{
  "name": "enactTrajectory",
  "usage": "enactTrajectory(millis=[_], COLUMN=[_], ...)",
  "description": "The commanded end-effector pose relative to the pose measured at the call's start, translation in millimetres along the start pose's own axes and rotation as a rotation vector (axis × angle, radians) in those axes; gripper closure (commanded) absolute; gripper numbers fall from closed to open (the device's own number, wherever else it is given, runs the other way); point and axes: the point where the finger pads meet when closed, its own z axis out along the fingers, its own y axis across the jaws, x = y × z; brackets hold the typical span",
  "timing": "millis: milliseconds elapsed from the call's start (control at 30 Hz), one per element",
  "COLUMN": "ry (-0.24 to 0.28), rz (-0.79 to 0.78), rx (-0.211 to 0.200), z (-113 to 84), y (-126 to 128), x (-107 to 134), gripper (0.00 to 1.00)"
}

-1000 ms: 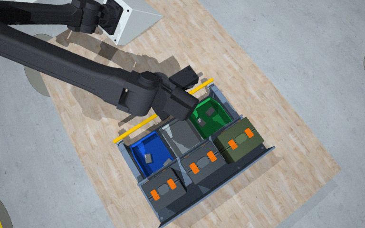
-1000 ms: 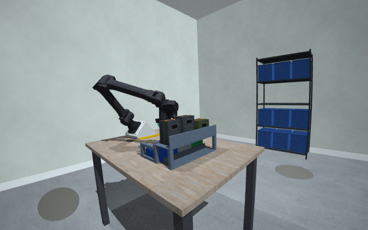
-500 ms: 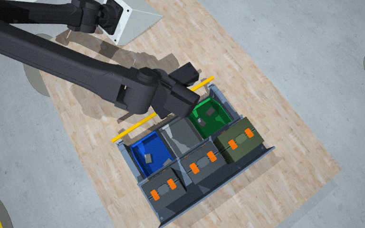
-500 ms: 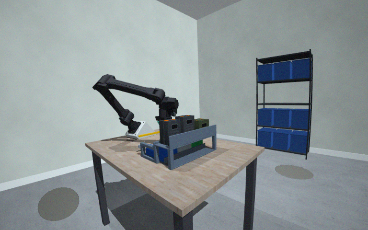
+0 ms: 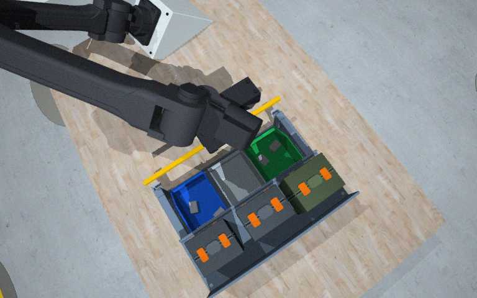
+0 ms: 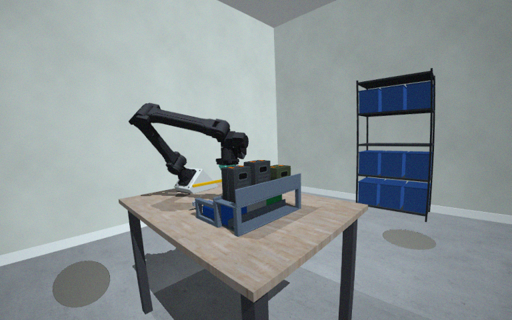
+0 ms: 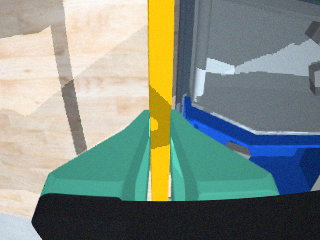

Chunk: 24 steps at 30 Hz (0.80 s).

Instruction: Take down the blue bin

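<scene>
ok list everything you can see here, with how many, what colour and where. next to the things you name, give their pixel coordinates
yellow bar [image 5: 174, 164] [image 7: 161, 65]: one, yellow, between the gripper's fingers
blue open bin [image 5: 207, 189]: one, blue, in the rack's low row, grey parts inside
grey open bin [image 5: 242, 179] [image 7: 250, 100]: one, grey, middle of that row
green open bin [image 5: 281, 165]: one, green, other end, grey parts inside
tall cases: three, two dark grey, one olive, orange-marked tops, behind the bins
rack [image 5: 288, 128] [image 6: 268, 190]: one, blue-grey, on the table
table [image 5: 397, 225] [image 6: 241, 260]: one, light wood top, dark legs
shelving unit [image 6: 394, 112]: one, black, by the wall, nine blue boxes
arm mount [image 5: 179, 33]: one, white, on the table
arm [image 5: 81, 84] [image 6: 185, 119]: one, black
gripper [image 7: 160, 120]: one, green fingers, shut on the bar
</scene>
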Motion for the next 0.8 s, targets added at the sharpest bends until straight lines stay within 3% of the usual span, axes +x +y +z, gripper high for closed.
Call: enactTrajectory(millis=[0, 767], ry=[-0.028, -0.030], rz=[0.043, 0.043], rx=[0.076, 0.076], z=[-41.2, -59.9], y=[-20.5, -19.1], x=[3.5, 3.7], gripper=[1.00, 1.00])
